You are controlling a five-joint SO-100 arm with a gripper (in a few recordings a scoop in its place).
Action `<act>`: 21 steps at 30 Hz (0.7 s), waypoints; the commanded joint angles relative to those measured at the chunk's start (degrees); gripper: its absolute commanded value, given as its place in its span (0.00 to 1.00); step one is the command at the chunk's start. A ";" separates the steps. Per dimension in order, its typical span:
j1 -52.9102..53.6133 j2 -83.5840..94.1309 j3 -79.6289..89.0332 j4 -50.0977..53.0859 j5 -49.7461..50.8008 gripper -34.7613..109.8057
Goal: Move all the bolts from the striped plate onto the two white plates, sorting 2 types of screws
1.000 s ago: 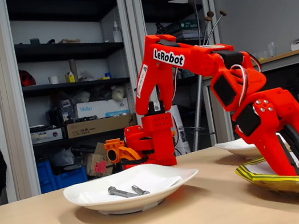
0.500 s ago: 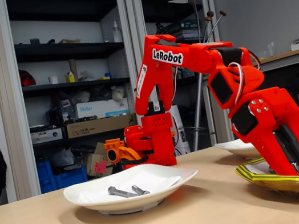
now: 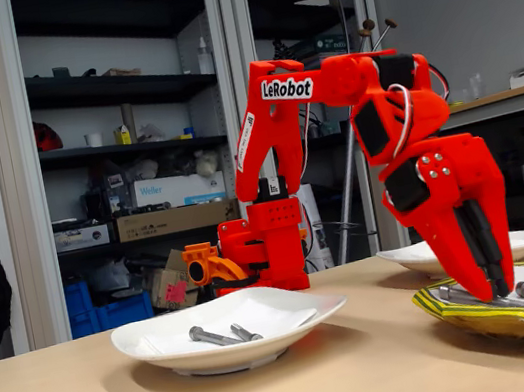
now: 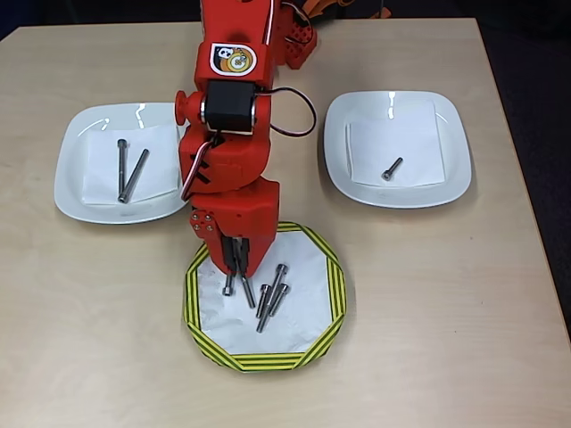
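The striped plate (image 4: 335, 294) (image 3: 466, 316) holds five bolts, three of them side by side (image 4: 272, 300). My red gripper (image 4: 241, 266) (image 3: 492, 289) points down over the plate's left part, shut just over the end of a bolt that lies slanted on the plate. Of the two white plates, the left one (image 4: 70, 183) (image 3: 169, 361) carries two long bolts (image 4: 127, 171). The right one (image 4: 337, 160) (image 3: 405, 256) carries one short bolt (image 4: 391, 168).
Each white plate has a paper napkin (image 4: 393, 147) laid in it. The arm's base (image 3: 266, 246) stands at the back of the wooden table (image 4: 446, 339). Shelves (image 3: 111, 90) full of clutter stand behind the table in the fixed view.
The gripper has swung left across the striped plate, its fingers have come together, and the tip has risen slightly. The arm's upper link has tilted flatter.
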 commanded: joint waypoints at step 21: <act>-0.53 -1.58 0.09 -5.36 -3.43 0.30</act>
